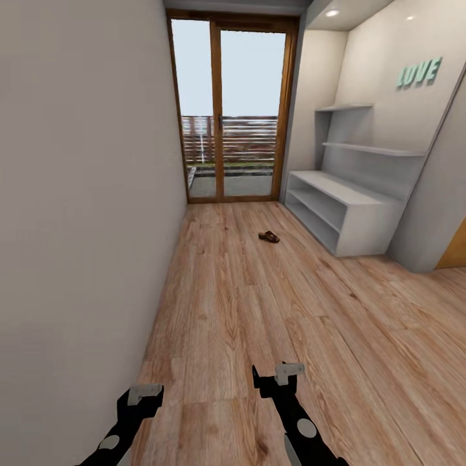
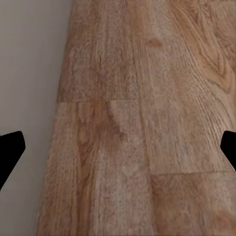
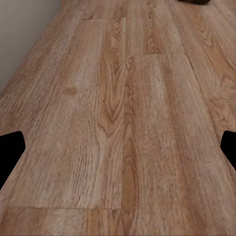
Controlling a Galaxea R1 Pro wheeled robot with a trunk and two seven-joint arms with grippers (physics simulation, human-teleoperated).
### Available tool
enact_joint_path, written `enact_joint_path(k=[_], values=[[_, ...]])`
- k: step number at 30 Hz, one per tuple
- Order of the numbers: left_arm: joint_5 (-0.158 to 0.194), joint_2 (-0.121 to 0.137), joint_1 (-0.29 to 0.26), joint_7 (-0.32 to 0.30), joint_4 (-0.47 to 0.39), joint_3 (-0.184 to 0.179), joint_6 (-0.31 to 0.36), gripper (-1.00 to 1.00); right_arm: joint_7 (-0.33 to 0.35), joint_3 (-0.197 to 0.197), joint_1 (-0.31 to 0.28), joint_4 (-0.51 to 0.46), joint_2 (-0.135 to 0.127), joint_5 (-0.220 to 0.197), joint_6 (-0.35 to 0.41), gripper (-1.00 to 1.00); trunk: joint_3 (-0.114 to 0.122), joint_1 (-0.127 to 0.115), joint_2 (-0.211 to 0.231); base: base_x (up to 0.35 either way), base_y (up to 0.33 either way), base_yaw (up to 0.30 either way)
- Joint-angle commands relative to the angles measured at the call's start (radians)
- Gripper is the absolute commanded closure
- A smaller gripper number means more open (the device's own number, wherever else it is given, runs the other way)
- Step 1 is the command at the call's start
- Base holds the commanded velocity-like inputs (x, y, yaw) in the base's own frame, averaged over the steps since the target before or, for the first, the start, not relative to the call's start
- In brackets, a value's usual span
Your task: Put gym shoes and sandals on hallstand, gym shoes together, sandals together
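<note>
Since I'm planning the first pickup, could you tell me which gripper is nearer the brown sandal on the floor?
Right. The right gripper hangs almost straight behind the sandal, far short of it; the left gripper hangs lower and off toward the wall.

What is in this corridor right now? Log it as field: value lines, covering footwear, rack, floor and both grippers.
footwear on floor: dark brown sandals, lying near the rack's front, too far off to tell one from two
gym shoes: not seen
hallstand: at the right wall, top and open shelves bare
corridor floor: light wood planks
far end: glass door with wooden frame
wall sign: teal letters above the rack
left gripper: open, holding nothing, low over the floor
right gripper: open, holding nothing
</note>
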Motion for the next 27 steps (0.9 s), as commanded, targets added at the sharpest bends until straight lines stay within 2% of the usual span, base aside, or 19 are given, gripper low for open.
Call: enact_joint_path(k=[1, 10, 16, 27], values=[[-0.003, 0.0, -0.001, 0.0, 0.001, 0.004, -0.003, -1.0, -0.003, 0.001, -0.001, 0.001, 0.0, 0.004, -0.002, -1.0, -0.001, 0.0, 0.0, 0.028, -0.005, 0.0], [-0.003, 0.0, -0.001, 0.0, 0.001, 0.004, -0.004, -1.0, -0.003, 0.001, -0.001, 0.001, 0.0, 0.004, -0.002, -1.0, -0.001, 0.0, 0.0, 0.024, -0.001, 0.0], [-0.002, -0.001, -0.001, 0.0, 0.001, 0.004, -0.004, -1.0, -0.003, 0.001, -0.001, 0.001, 0.0, 0.004, -0.002, -1.0, -0.001, 0.0, 0.0, 0.204, 0.0, 0.0], [-0.002, -0.001, -0.001, 0.003, 0.001, 0.004, -0.004, -1.0, -0.003, 0.001, -0.001, 0.001, 0.0, 0.004, -0.002, -1.0, -0.001, 0.0, 0.0, 0.102, 0.0, 0.0]])
